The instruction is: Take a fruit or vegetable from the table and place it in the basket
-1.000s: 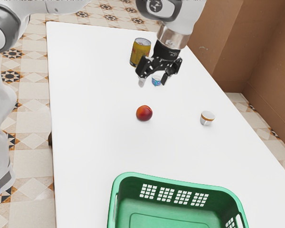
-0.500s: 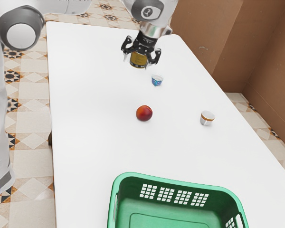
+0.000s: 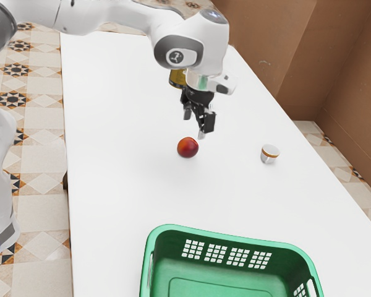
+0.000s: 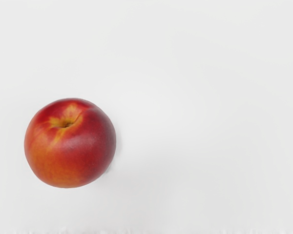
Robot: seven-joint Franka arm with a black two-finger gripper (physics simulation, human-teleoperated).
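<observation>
1. Red and orange skin is shown by the round fruit [image 3: 187, 147], which is rested on the white bench [image 3: 123, 192], between the end effector and the basket in the exterior view.
2. The end effector [image 3: 198, 123] is held above the bench, close to the fruit but apart from it — its two fingers are spread wide, with a gap left between them.
3. In the wrist view, the fruit is seen from above, off the middle, with its yellow-streaked stem hollow turned up toward the camera.
4. The green basket [image 3: 235, 239] is set on the bench, well apart from the fruit; its near part is cut off by the exterior view's lower edge. Its far wall is pierced by small square holes in grouped grids.
5. A small white cup [image 3: 269, 154] with an orange band is placed toward the exterior view's right of the fruit.
6. A yellow can [image 3: 177, 78] is partly hidden behind the arm [image 3: 114, 15] — only its lower portion can be made out.
7. Patterned floor tiles [image 3: 40, 213] and a brown wall [image 3: 275, 62] are seen beyond the bench.
</observation>
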